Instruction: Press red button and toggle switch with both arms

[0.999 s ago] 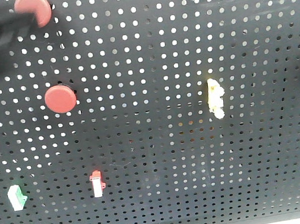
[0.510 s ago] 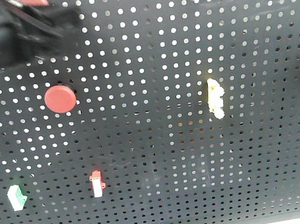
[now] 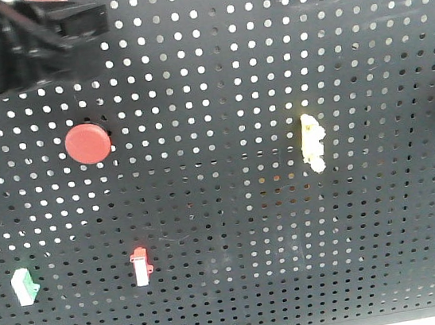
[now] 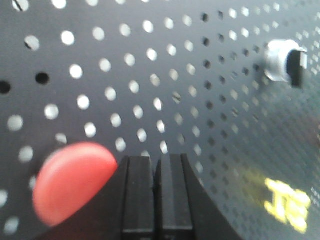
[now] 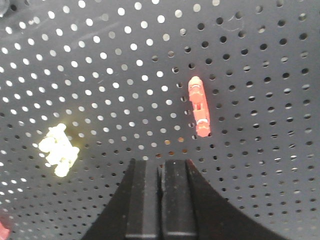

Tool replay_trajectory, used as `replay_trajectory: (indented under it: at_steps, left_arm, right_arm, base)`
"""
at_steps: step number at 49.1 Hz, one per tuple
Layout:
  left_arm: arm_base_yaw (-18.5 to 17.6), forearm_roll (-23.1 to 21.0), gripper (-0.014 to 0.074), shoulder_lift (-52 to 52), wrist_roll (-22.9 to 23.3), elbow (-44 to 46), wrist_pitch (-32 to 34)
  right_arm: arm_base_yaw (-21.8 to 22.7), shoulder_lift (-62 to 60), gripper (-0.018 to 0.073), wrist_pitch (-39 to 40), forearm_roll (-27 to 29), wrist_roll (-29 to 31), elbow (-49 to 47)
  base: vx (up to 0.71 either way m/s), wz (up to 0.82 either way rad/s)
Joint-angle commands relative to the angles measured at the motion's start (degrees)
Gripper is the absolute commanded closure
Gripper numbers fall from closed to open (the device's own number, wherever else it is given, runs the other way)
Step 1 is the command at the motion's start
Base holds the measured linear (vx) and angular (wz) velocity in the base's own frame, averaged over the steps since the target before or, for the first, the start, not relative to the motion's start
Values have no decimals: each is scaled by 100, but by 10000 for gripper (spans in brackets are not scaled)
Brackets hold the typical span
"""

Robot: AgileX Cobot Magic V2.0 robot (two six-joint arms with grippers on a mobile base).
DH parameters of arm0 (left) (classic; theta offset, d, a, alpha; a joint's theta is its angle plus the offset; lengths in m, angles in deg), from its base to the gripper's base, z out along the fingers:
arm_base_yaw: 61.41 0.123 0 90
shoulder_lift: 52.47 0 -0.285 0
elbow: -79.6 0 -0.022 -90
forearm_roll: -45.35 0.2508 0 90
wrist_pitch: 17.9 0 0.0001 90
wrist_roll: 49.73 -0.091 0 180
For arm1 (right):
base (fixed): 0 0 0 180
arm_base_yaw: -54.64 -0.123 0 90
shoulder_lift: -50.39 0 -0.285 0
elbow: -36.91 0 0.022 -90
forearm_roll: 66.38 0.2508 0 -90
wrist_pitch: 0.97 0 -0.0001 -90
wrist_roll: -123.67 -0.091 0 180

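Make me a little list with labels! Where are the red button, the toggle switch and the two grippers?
red button: partly showing, close beside the left gripper
toggle switch: top of the board, no gripper near it
left gripper: shut
right gripper: shut, facing yellow switch and orange switch, touching neither

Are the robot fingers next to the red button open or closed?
Closed. The left fingers sit pressed together, only a thin seam between them, beside the red button.

Matt black pegboard [image 3: 216,90], smooth red button [image 4: 70,185]
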Motion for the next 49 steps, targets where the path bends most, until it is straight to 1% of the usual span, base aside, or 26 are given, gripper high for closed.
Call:
replay_trajectory:
  at_steps: [1,6,8,12,16,24,30,34,37,42,49]
  left_arm:
    - [-17,-20,594,222,55,205,332]
    - [-17,4,594,277,55,205,332]
    - [-17,83,594,282,70,205,332]
    - [-17,316,594,282,303,205,316]
    - [-17,718,594,247,661,205,252]
    - [-17,1741,594,216,1372,205,259]
    - [-17,2525,594,154,2074,205,372]
    - [-17,2835,594,95,2343,205,427]
    - [-17,2960,594,40,2455,212,426]
    - [-17,3092,594,-56,2455,212,377]
    - [-17,3110,594,-86,2455,212,377]
  right_arm:
    - [41,49,562,453,-80,57,-204]
    - [41,49,562,453,-75,57,-204]
    - [41,49,562,453,-75,57,-204]
    - [41,49,562,453,-75,57,-204]
    - [41,49,562,453,-75,57,-204]
    - [41,49,562,453,-75,57,-204]
    - [41,49,562,453,-75,57,-204]
    - [41,49,562,453,-75,57,-204]
    - [41,49,562,453,-75,57,-204]
    - [41,49,562,453,-75,57,-204]
    - [41,49,562,453,-75,57,-204]
  base:
    - [0,0]
    - [0,0]
    - [0,0]
    - [0,0]
    - [0,0]
    - [0,0]
    - [0,0]
    - [0,0]
    - [0,0]
    - [0,0]
    - [0,0]
